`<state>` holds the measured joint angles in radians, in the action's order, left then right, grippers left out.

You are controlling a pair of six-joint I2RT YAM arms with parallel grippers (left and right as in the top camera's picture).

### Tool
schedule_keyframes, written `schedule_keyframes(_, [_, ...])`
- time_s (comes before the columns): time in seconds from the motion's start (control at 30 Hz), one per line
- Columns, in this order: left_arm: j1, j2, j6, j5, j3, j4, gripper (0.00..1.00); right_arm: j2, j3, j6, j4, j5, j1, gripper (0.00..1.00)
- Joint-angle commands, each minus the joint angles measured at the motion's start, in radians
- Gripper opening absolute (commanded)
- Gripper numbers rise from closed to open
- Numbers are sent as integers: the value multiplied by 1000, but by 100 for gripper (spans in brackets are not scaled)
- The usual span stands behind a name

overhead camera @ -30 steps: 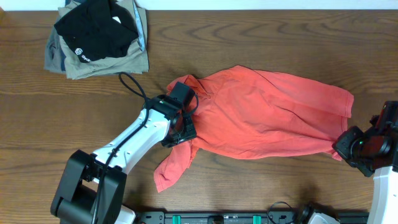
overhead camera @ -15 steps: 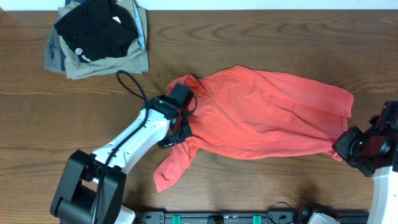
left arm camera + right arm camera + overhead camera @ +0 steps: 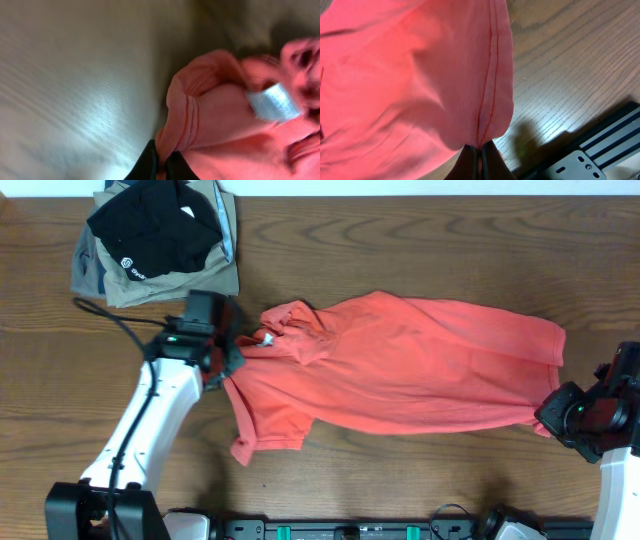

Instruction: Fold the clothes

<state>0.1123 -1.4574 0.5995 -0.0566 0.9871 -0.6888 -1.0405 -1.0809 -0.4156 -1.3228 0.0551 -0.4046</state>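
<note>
T-shirt (image 3: pixel 400 370) spread flat — left end effector (image 3: pixel 161 162) pinching collar-side edge | right end effector (image 3: pixel 481 156) pinching hem

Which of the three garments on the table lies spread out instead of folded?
The red-orange T-shirt, stretched across the middle of the table. The black garment and the khaki-grey garment sit folded in a stack at the corner.
</note>
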Motion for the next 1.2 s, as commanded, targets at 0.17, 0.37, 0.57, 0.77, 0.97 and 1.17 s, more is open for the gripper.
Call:
schedule_keyframes(0.17, [-151, 1, -99, -35, 20, 146, 44, 0, -9, 13, -2, -1, -13, 1])
schedule_keyframes(0.37, [-177, 1, -106, -34, 20, 132, 97, 0, -9, 12, -2, -1, -13, 1])
schedule_keyframes(0.57, [-177, 2, -108, 56, 20, 9, 99, 0, -9, 13, 3, 1, -13, 2])
schedule_keyframes(0.77, [-177, 2, -231, 233, 20, -158, 99, 0, -9, 13, 5, 1, -13, 2])
schedule_keyframes(0.97, [-177, 2, -338, 256, 5, -261, 100, 0, -5, 12, 12, 2, -13, 2])
schedule_keyframes(1.17, [-177, -3, -360, 266, -76, -243, 100, -3, 14, 12, 26, 5, -13, 2])
